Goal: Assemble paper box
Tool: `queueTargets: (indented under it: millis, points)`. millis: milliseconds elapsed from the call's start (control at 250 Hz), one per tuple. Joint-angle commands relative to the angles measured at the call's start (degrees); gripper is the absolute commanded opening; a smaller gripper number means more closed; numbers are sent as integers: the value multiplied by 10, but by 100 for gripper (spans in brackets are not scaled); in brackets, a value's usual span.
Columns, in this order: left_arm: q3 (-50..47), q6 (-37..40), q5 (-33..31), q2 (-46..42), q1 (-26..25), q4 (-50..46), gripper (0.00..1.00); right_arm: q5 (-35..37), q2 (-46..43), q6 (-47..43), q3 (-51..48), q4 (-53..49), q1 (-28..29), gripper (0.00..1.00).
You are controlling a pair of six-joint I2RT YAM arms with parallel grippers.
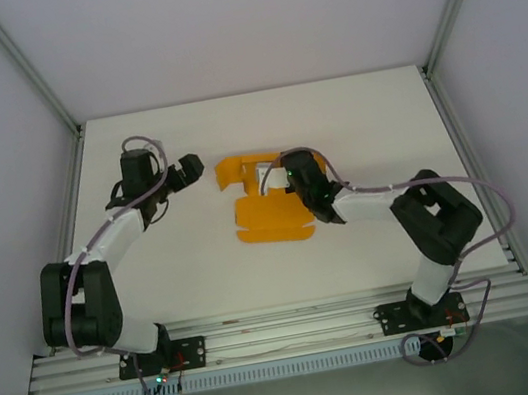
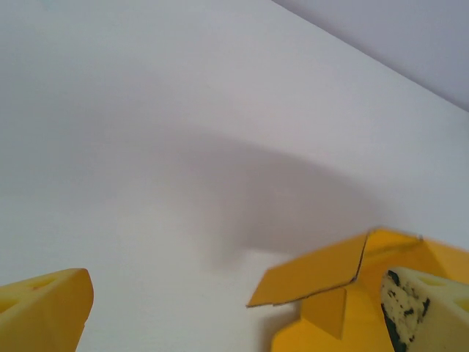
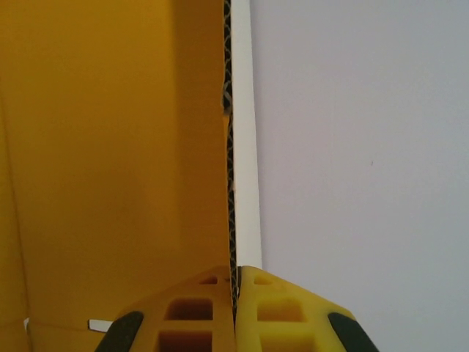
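White table (image 1: 205,268); orange paper box (image 1: 268,219) lying mid-table, partly folded.

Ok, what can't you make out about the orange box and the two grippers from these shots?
- Top view: the paper box is hidden on its right side under the right gripper; fold details are too small.
- Left wrist view: the box runs off the bottom and right edges, partly behind one finger of the left gripper.
- Right wrist view: the pinched panel blocks everything behind it.
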Motion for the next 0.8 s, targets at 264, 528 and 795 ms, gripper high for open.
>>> queueTargets:
  millis: [264, 528, 795]
  points:
    - [95, 12, 13, 180, -18, 0, 100, 40, 92, -85, -32, 236, 9, 0]
    - [84, 29, 90, 219, -43, 84, 89, 36, 87, -66, -40, 226, 14, 0]
    - [42, 42, 155, 224, -66, 185, 68, 53, 79, -47, -36, 197, 15, 0]
